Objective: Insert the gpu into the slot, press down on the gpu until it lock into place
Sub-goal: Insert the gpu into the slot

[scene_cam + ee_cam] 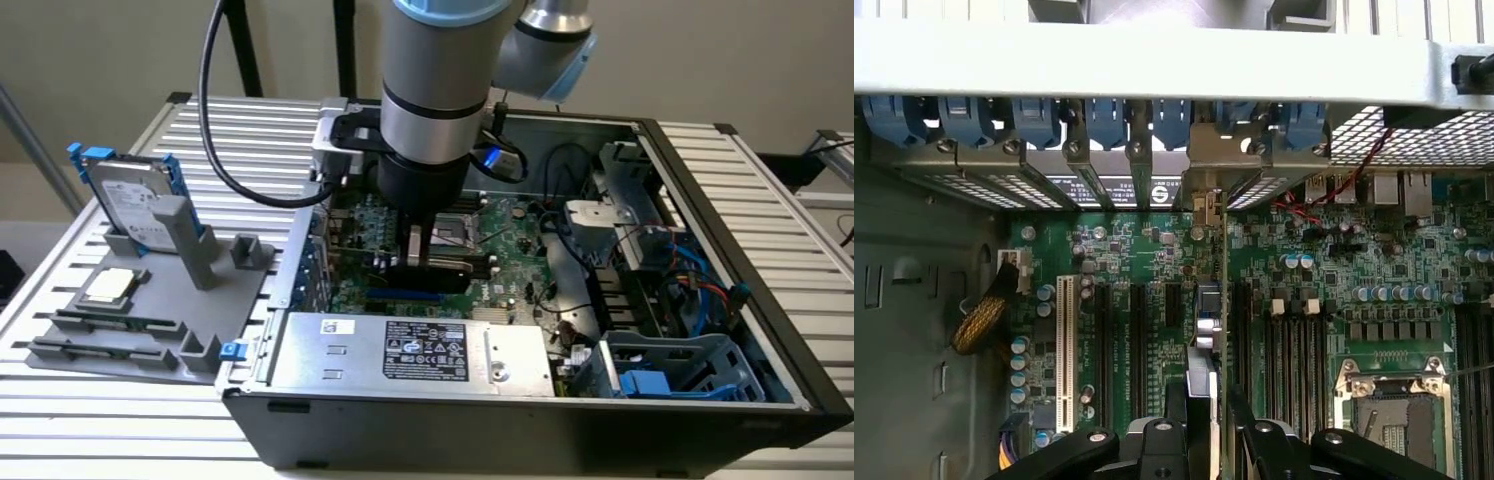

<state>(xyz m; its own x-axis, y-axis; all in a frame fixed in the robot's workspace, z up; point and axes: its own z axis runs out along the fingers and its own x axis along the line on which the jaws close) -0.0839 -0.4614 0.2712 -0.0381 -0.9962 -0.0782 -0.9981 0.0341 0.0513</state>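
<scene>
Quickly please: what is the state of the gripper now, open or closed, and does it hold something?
Gripper: closed, holding the gpu between its fingers.

The pincer (1219, 405) sits in a tight pocket over the motherboard (1154, 250) inside the case (534, 430): power supply (414, 350) close on one side, blue clips (1104, 120) of the rear wall on the other, cables (571, 285) and drive cage (667, 365) toward the exterior view's right; open above

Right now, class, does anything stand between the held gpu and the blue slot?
Nothing visible does. The gripper holds the gpu upright right over the slot, with no cable or other part between them.
</scene>
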